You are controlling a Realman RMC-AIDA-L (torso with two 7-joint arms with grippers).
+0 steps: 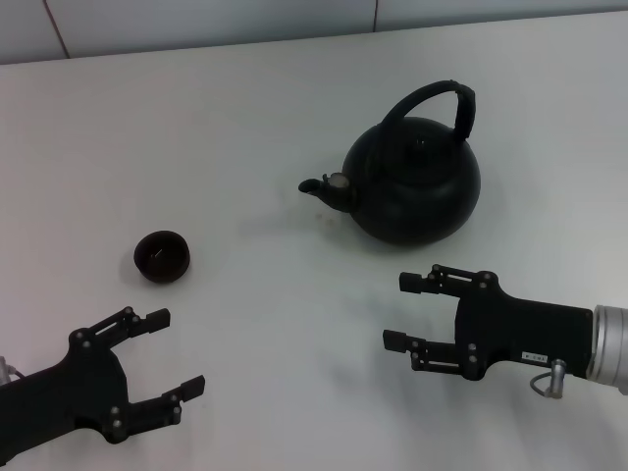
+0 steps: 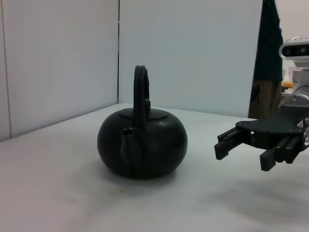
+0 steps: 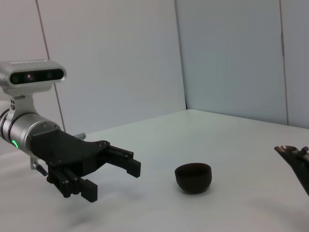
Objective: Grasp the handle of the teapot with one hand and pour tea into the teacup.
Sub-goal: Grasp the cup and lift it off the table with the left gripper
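Observation:
The black teapot [image 1: 417, 182] stands upright on the white table, right of centre, its spout pointing left toward the teacup. Its arched handle [image 1: 437, 103] stands up over the lid. It also shows in the left wrist view [image 2: 143, 142], handle [image 2: 140, 92] edge-on. The small dark teacup [image 1: 161, 256] sits left of centre; it also shows in the right wrist view [image 3: 193, 177]. My right gripper [image 1: 402, 311] is open and empty, near the table's front, below the teapot. My left gripper [image 1: 175, 351] is open and empty at the front left, below the teacup.
The white table [image 1: 294, 118] runs back to a pale wall. In the left wrist view, my right gripper [image 2: 241, 152] hovers beside the teapot. In the right wrist view, my left gripper [image 3: 113, 176] is beside the teacup, and the teapot's spout tip [image 3: 289, 151] shows at the edge.

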